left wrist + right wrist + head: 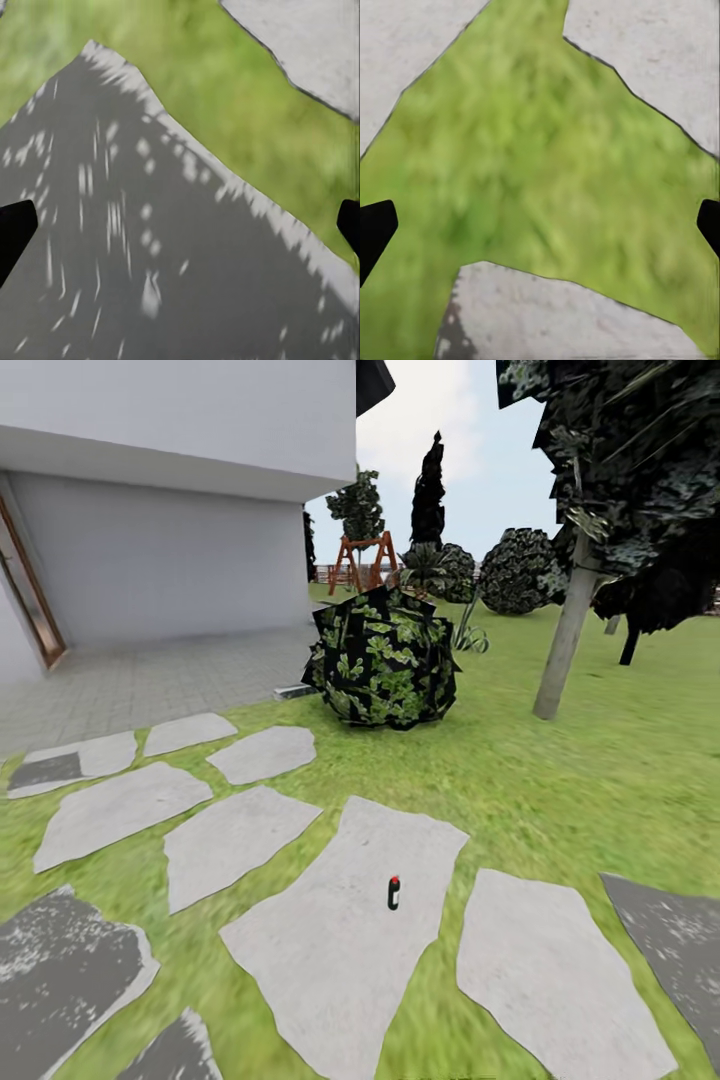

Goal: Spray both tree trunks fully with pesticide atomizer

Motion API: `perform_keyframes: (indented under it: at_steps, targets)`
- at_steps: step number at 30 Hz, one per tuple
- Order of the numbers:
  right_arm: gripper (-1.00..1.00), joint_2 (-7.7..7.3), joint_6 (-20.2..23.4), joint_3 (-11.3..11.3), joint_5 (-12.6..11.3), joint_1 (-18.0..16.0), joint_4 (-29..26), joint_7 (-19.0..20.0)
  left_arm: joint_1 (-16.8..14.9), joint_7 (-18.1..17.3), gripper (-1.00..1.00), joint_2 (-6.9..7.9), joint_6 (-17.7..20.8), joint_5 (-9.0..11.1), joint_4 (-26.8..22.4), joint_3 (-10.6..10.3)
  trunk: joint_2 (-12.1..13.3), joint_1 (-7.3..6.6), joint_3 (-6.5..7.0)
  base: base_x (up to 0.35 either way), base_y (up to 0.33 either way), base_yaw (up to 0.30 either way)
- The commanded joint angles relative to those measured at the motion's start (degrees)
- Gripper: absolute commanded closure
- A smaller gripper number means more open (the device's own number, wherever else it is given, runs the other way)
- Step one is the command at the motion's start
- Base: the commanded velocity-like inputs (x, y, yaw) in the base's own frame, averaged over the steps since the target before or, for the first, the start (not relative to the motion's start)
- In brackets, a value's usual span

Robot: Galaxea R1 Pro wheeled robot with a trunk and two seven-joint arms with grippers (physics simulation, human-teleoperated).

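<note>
A round leafy bush (385, 660) stands on the grass beside the paved patio (140, 685). A wooden swing frame (362, 560) stands beyond it, with a tall black cypress (429, 485) and dark shrubs (515, 572) behind.

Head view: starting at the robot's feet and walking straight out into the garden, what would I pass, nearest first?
Pesticide atomizer standing on a pale grey paving stone → strip of grass → leafy dark green bush → wooden swing frame by the far fence.
</note>
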Motion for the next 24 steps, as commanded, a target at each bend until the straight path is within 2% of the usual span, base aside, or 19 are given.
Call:
perform_keyframes:
  at_steps: [1, 24]
  targets:
    - [-1.0, 0.0, 0.0, 0.0, 0.0, 0.0, 0.0, 0.0, 0.0, 0.0, -1.0, 0.0, 0.0, 0.0, 0.0, 0.0, 0.0, 0.0, 0.0, 0.0, 0.0, -0.3]
    - [-1.0, 0.0, 0.0, 0.1, 0.0, 0.0, 0.1, 0.0, 0.0, 0.1, -1.0, 0.0, 0.0, 0.0, 0.0, 0.0, 0.0, 0.0, 0.0, 0.0, 0.0, -0.3]
